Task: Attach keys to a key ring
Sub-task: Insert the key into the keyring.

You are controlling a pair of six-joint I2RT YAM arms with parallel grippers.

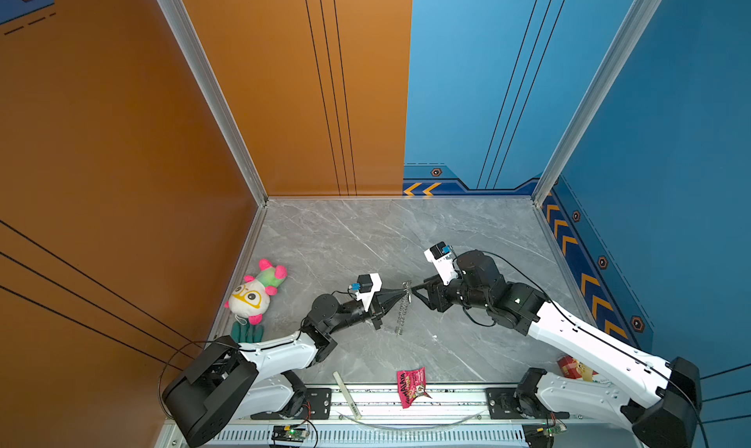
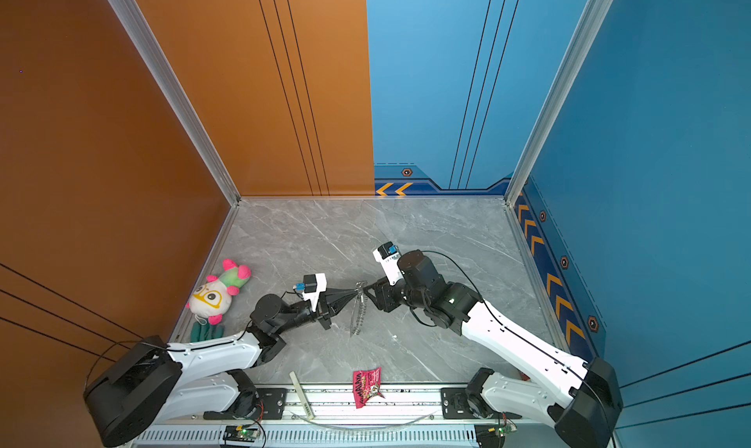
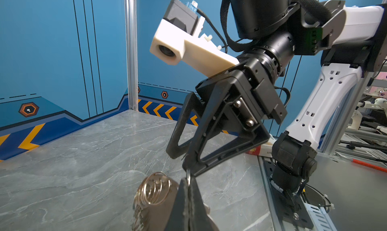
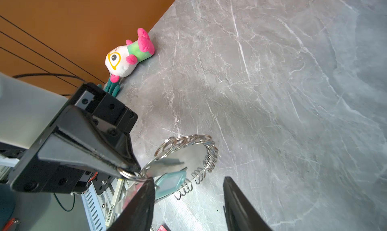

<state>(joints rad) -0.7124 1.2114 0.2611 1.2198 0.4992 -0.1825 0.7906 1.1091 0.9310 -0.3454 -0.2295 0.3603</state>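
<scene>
**Tools.** Left tool [image 4: 129, 170]: jaws pressed together, pinching one silver ring at the end of the key ring [image 4: 210, 159]. The key ring hung from that pinch as a curved band edged with coiled rings, raised over the worktop [image 1: 365, 238]. Whether its low end touched the surface could not be told. Right tool [image 4: 189, 179]: jaws spread, gripping nothing, one finger [image 4: 146, 198] just beside the pinched ring. The key [image 4: 165, 166] sat at that same ring. Its pale blue tag [image 4: 170, 181] lay just beside that finger. In both top views the two tools met tip to tip at the key ring's upper end.

**Surface.** Grey marble-pattern worktop with pale veins.

**Room.** Orange wall [image 1: 101, 141] on the left-arm side of the key ring. Blue wall [image 1: 487, 80] beyond the key ring and on its right-arm side, with orange chevron trim along the foot. Aluminium posts stood at the corners.

**Containers.**
- Pink snack packet [image 1: 412, 387]: lay across the worktop's front edge, on the arm-base side of the key ring. Contents not visible.
- Red carton [image 1: 573, 366]: well apart from the key ring, mostly hidden behind the right arm. Contents not visible.

**Loose items.** Plush toy [image 1: 256, 293]: well apart from the key ring, against the orange wall. A green glove [image 1: 246, 333] lay just beside it.
</scene>
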